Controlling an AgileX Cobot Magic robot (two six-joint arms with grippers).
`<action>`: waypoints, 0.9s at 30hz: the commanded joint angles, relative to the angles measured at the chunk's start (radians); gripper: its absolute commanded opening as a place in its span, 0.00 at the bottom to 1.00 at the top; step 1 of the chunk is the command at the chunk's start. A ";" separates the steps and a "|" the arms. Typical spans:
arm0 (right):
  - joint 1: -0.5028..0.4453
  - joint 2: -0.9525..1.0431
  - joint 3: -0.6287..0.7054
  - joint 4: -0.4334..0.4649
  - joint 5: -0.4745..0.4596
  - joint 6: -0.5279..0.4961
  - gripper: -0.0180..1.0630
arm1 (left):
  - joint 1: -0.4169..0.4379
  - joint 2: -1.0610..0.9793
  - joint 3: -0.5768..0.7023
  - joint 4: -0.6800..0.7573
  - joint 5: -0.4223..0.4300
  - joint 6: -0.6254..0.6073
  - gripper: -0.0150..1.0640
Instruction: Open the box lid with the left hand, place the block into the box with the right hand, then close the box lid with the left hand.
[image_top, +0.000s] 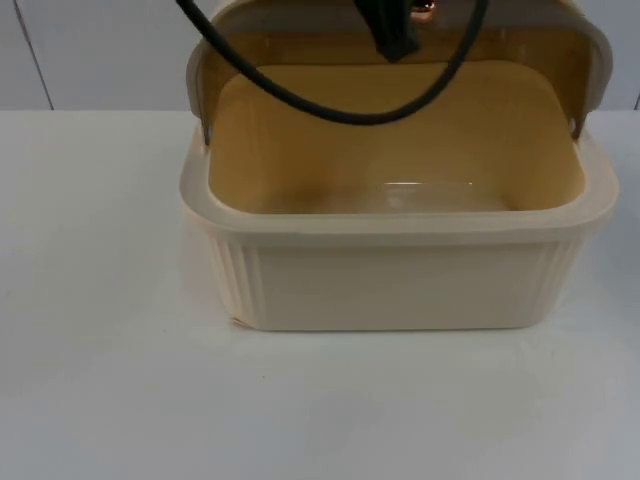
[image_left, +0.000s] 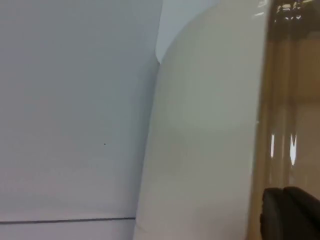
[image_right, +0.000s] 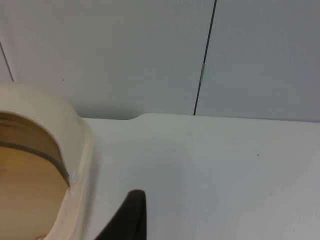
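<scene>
1. White table (image_top: 100, 380) runs back to a grey wall (image_top: 90, 50); a thin dark seam splits the wall's panels in my right wrist view.
2. Near the middle of the table, toward the wall, stands the box (image_top: 390, 280).
3. It is cream plastic, rectangular with rounded corners, and has a broad flat rim and fine upright ribs at both ends of its front wall.
4. Its inside looks warm yellow-tan and glossy, with a pale glint on the floor. I see nothing lying in it.
5. Its lid (image_top: 400, 40) stands raised at the back, hinged at the rear corners: a translucent amber panel with a cream edge.
6. My left gripper (image_left: 292, 212) is right up against the lid, a black fingertip showing just beside the amber panel and its cream edge. My left jaws are shut.
7. My right gripper (image_right: 127, 217) hangs over bare table just beside the box's rounded end. One dark fingertip shows, so I cannot tell how my right jaws stand.
</scene>
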 joint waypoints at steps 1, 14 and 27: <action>0.000 -0.005 0.003 -0.007 -0.001 0.009 0.99 | -0.023 -0.016 0.032 0.053 0.005 -0.052 0.01; 0.000 -0.005 0.003 -0.005 0.009 0.014 0.99 | -0.103 -0.132 0.348 0.135 -0.178 -0.072 0.01; 0.000 -0.005 0.003 -0.005 0.011 0.018 0.99 | -0.141 -0.153 0.517 0.139 -0.261 -0.138 0.01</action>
